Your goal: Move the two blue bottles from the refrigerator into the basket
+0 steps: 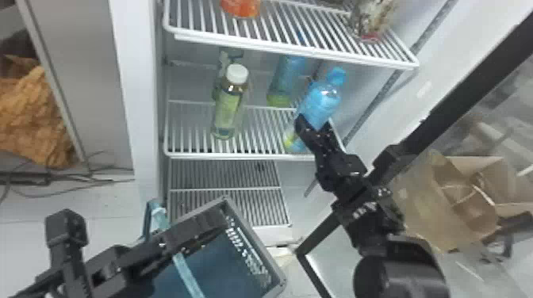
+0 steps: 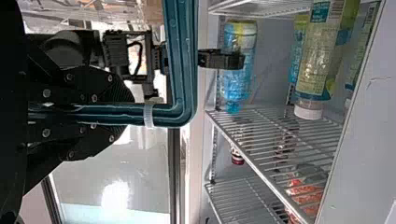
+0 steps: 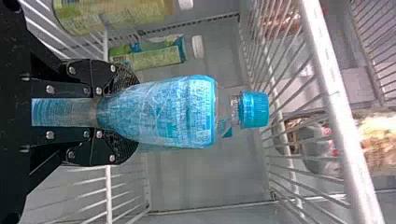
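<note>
Right gripper (image 3: 133, 112) clenched round blue bottle (image 3: 177, 112), cap up, at middle shelf's (image 1: 238, 156) right front, probably for lifting out. Left gripper (image 2: 126, 114) clamped on basket's (image 1: 254, 234) handle (image 2: 187, 70) below shelf, likely steadying it. Other blue bottle (image 1: 288, 79) at shelf's back. Right arm (image 1: 369, 214) slants up to shelf; left arm (image 1: 107, 269) low, below it.

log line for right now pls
right gripper: on blue bottle at shelf | left gripper: on basket handle | second blue bottle: standing on shelf
</note>
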Motion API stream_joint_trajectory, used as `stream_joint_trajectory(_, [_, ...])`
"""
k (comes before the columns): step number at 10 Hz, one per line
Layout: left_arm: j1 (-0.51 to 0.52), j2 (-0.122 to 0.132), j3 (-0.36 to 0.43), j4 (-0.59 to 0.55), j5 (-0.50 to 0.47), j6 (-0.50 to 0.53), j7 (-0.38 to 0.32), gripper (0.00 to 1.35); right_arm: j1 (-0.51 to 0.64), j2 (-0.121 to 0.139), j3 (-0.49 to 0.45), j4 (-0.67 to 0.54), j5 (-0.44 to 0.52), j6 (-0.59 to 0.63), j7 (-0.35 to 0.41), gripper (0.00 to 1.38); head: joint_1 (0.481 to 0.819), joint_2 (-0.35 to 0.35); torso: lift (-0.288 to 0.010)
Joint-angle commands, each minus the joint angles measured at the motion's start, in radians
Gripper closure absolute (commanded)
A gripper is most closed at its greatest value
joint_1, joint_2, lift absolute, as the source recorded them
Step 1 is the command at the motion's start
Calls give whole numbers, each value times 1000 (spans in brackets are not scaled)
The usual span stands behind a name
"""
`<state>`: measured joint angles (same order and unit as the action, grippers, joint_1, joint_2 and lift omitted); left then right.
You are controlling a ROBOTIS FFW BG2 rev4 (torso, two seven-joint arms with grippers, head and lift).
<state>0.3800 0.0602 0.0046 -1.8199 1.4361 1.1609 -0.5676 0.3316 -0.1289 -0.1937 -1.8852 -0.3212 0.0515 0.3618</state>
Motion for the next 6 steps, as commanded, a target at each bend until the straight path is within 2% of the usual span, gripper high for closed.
stream_joint_trajectory(1, [-2,3,-5,0,6,-5,0,1197,56,0,-2,-70,-24,22,6,1280,695,-350,-216])
stream_joint_trajectory(5, [-2,6,-11,0,12,-10,0,1197,208,2,16,-244,-90,118,40,1280,695,-350,-216])
stream_joint_trajectory(6, [0,6,-11,0,14,-12,0,1197,245,0,36,-271,-139,130,52,1280,695,-350,-216])
